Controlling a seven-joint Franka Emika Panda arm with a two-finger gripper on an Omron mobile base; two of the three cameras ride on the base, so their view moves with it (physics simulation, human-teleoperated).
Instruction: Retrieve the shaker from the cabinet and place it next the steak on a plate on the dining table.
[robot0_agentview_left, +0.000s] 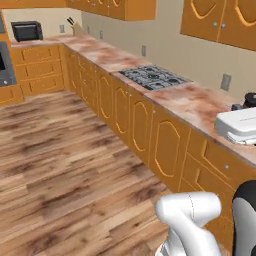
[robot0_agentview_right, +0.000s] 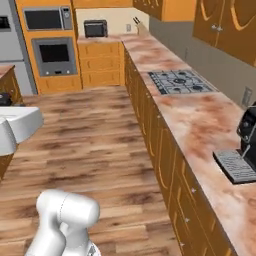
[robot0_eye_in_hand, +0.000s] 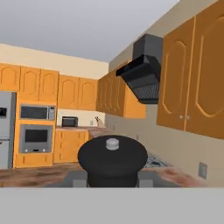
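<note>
The cabinet, orange wood with arched panel doors and small round silver knobs, hangs on the wall above the counter; in the hand view its closed doors stand up and to the right, well apart from the camera, and the same doors show at the upper right of the left base view and the right base view. The claw's fingertips are apart, on either side of the shaker. The dark round shaker with a small grey knob is held in the claw, close in front of the hand camera. No writing or label can be read anywhere. The counter has a reddish-brown marbled stone top over orange wooden drawer and door fronts. Set into it is a dark gas hob with grid-shaped grates, and above it hangs a black angled extractor hood. A black coffee machine with a ribbed grey tray stands on the counter at the right, and the robot's own white boxy hand is held in the air. A black toaster oven sits on the far counter beside a built-in oven stack. The floor is brown wood plank.
</note>
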